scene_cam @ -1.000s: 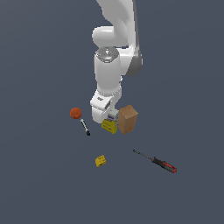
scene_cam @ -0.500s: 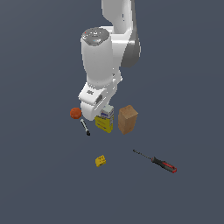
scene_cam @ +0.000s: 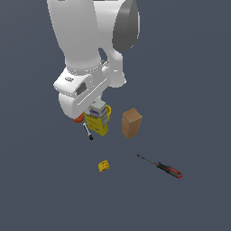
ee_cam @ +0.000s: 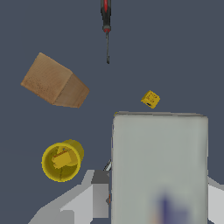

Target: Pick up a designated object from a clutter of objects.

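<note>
Well, the yellow carton (scene_cam: 98, 118) is hanging under the arm's hand, to the left of the brown box (scene_cam: 131, 122) and just above the black-and-white marker (scene_cam: 88, 131). In the wrist view its pale top face (ee_cam: 159, 168) fills the lower right part of the frame, very close to the lens, with a grey finger (ee_cam: 100, 194) pressed against one side and a sliver of the other finger at the far edge. So the gripper (scene_cam: 98, 108) looks closed around the carton near its white-and-blue top, though from the exterior view the fingertips themselves are hidden behind the wrist.

I'd judge the carton as stiff, light and flat-sided, the sort of box that takes a squeeze across its two broad faces without giving. The printed faces could be slick, and being tall, it may swing or slip if held only at the very top; a hold slightly lower on the body would be steadier.

Compared with half a second ago, the arm has swung nearer the camera and looms much larger, and the carton seems to have risen a little with it. The orange-red ball (scene_cam: 79, 118) is now mostly hidden behind the hand. The small yellow block (scene_cam: 103, 166), the screwdriver (scene_cam: 161, 166) and the yellow cup (ee_cam: 61, 161) lie where they were.
</note>
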Controlling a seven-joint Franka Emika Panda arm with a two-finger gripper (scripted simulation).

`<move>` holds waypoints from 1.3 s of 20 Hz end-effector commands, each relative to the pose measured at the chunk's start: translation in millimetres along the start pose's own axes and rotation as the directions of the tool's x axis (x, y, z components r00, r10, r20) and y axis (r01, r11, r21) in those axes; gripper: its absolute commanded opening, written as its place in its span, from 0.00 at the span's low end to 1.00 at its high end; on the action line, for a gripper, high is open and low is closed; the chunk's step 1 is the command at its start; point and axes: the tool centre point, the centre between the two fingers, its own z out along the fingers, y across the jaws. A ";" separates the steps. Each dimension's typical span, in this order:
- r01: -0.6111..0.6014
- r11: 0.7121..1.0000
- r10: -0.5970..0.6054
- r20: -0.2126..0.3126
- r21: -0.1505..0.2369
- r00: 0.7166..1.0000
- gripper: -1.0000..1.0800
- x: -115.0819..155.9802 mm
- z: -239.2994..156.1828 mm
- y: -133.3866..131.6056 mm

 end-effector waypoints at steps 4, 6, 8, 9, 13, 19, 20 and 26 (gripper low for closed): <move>0.000 1.000 0.000 0.000 0.001 1.000 0.00 -7.8 -39.7 25.3; 0.000 1.000 0.000 0.000 0.001 1.000 0.00 -10.2 -52.6 33.7; 0.001 1.000 -0.001 0.001 0.001 1.000 0.00 -12.2 -64.6 41.8; 0.001 1.000 -0.001 0.001 0.001 1.000 0.00 -13.3 -70.5 45.7; 0.001 1.000 -0.001 0.001 0.001 1.000 0.00 -17.4 -92.8 60.6; 0.001 1.000 -0.001 0.001 0.001 1.000 0.00 -22.7 -122.3 80.6; 0.001 1.000 -0.001 0.001 0.001 1.000 0.00 -23.5 -126.7 83.6; 0.001 1.000 -0.001 0.001 0.001 1.000 0.00 -27.3 -151.1 100.4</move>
